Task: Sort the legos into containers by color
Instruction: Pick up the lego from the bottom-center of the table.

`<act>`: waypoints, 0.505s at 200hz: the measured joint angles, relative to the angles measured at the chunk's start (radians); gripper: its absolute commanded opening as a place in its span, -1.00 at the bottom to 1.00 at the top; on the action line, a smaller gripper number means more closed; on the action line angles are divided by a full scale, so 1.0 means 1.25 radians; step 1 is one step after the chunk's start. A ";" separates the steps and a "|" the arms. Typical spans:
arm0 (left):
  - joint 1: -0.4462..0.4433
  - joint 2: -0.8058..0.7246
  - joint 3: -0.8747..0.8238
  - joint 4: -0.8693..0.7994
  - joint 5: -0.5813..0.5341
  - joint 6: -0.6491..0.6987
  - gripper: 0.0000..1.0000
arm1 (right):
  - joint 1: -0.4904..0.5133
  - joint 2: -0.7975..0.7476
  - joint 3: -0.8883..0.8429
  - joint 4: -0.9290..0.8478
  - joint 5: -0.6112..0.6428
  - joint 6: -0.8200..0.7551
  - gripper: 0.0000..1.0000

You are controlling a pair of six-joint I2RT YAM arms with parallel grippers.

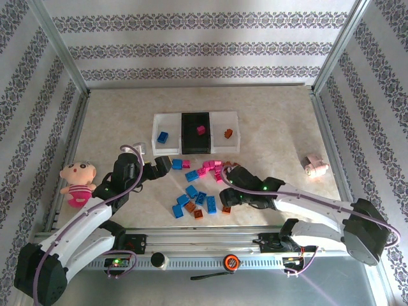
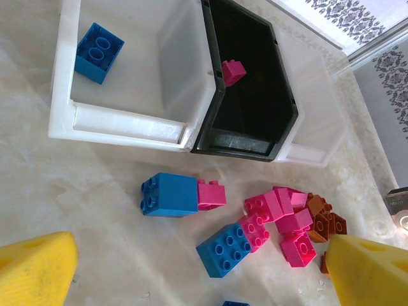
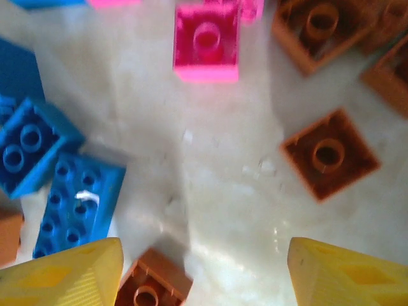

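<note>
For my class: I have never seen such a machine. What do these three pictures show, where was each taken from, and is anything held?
Two robot arms are bolted to the table, each ending in a two-finger gripper. The wide picture comes from a camera overhead; the other two from wrist cameras, so the yellow wedges are the fingers. In a row stand a white plastic tray holding one blue brick, a black plastic tray with a pink brick and a second white tray with a brown brick. Loose blue, pink and brown bricks lie before them; a pink-dressed doll sits at the left. The left gripper and right gripper are open, holding nothing.
</note>
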 measured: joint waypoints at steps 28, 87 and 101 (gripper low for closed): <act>0.000 0.011 -0.011 0.021 0.005 -0.003 0.99 | 0.050 -0.014 -0.021 -0.010 -0.018 0.045 0.44; 0.000 0.029 -0.013 0.024 0.006 -0.006 0.99 | 0.103 0.103 -0.019 0.031 -0.018 0.072 0.44; 0.000 0.028 -0.013 0.025 0.006 -0.006 0.99 | 0.107 0.123 -0.012 0.038 -0.015 0.072 0.38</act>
